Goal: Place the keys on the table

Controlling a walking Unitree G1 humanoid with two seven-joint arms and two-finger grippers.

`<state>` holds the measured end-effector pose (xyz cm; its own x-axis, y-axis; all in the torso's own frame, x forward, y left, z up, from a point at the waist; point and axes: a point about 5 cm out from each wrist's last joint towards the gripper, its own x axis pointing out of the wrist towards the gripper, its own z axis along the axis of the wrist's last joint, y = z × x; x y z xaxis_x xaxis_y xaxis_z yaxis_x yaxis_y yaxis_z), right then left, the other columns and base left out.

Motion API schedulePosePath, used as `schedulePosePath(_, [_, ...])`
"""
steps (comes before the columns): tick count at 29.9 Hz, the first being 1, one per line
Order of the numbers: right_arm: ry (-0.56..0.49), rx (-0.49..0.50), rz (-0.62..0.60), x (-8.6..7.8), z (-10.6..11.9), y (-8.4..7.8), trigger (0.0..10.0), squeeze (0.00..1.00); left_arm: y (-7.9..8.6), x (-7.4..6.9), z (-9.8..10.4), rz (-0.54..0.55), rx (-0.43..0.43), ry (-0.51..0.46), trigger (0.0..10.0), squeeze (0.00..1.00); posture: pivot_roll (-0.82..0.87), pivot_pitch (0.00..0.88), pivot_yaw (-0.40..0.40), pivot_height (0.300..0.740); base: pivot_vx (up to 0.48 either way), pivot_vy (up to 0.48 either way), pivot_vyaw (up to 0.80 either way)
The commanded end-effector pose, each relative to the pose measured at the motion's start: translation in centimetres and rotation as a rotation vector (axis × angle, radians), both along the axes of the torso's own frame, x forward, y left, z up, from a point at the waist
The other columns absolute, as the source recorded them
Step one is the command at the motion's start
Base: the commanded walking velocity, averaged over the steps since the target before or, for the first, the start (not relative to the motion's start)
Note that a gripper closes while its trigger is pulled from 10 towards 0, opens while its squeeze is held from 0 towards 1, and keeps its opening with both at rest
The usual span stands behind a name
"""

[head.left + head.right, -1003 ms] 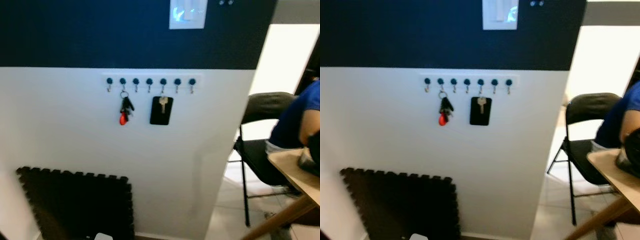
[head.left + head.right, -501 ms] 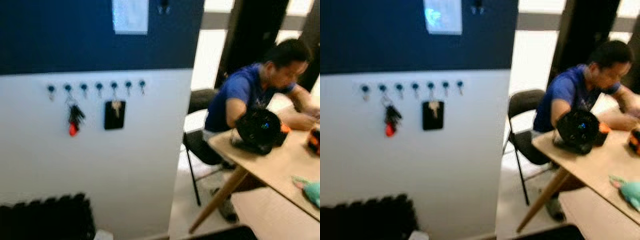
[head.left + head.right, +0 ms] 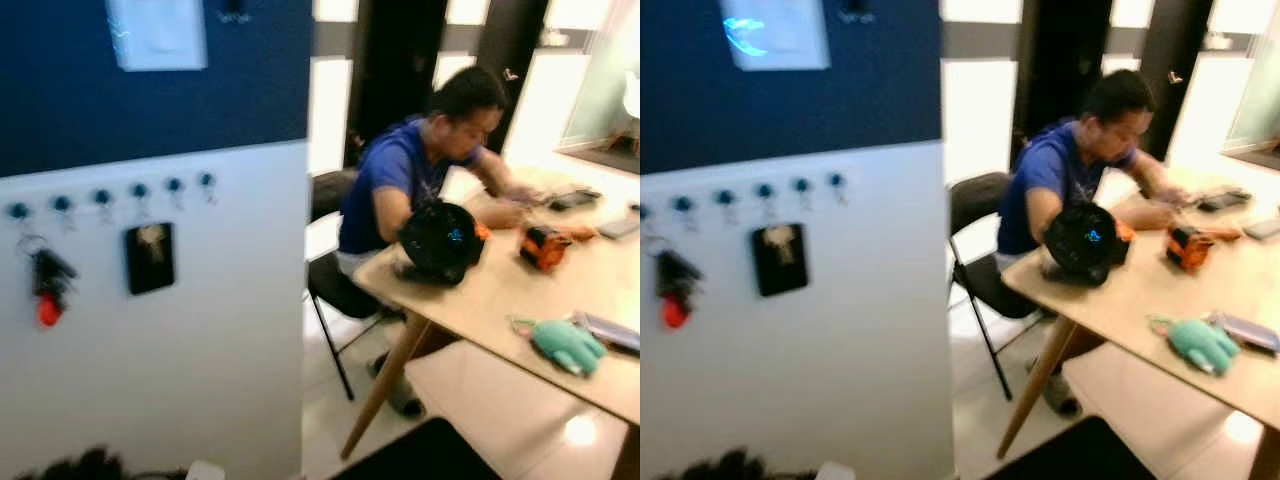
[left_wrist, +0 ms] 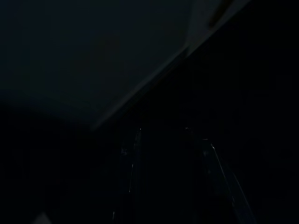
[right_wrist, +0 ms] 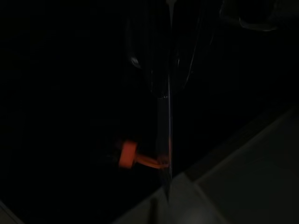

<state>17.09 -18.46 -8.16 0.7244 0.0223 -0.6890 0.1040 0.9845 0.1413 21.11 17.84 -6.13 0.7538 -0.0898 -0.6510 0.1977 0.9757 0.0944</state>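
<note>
A bunch of keys (image 3: 45,285) with a red fob hangs from a row of hooks on the white wall at the left. The light wooden table (image 3: 500,290) stands to the right. In the dark right wrist view my right gripper (image 5: 164,163) has its fingers close together. A small orange tag (image 5: 127,155) on a short strap dangles from them, so it appears shut on a set of keys. The left wrist view is almost black and my left arm is moving.
A person (image 3: 400,190) in a blue shirt sits on a black chair (image 3: 335,280) at the table's left side. On the table lie a black round object (image 3: 440,240), an orange tape measure (image 3: 545,247) and a teal plush toy (image 3: 565,345). A black holder (image 3: 150,258) hangs on the wall.
The camera has swung to the right: the wall hooks slid to the left edge, and the table and the seated person came into full view.
</note>
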Motion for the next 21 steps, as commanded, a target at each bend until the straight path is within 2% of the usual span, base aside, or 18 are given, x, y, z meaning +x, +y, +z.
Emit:
schedulePosePath(1, [0.007,-0.005,0.000,-0.01,-0.01,-0.24,10.0,0.00,-0.04,-0.09,-0.03,-0.002,-0.002,-0.001,10.0,0.00,0.05,0.013,0.037,0.740,0.000,0.000,-0.80])
schedulePosePath(21, [0.008,-0.007,0.009,0.13,0.02,-0.17,10.0,0.00,0.05,-0.07,0.13,-0.004,-0.006,-0.022,10.0,0.00,0.06,0.020,0.032,0.740,0.000,0.000,-0.80])
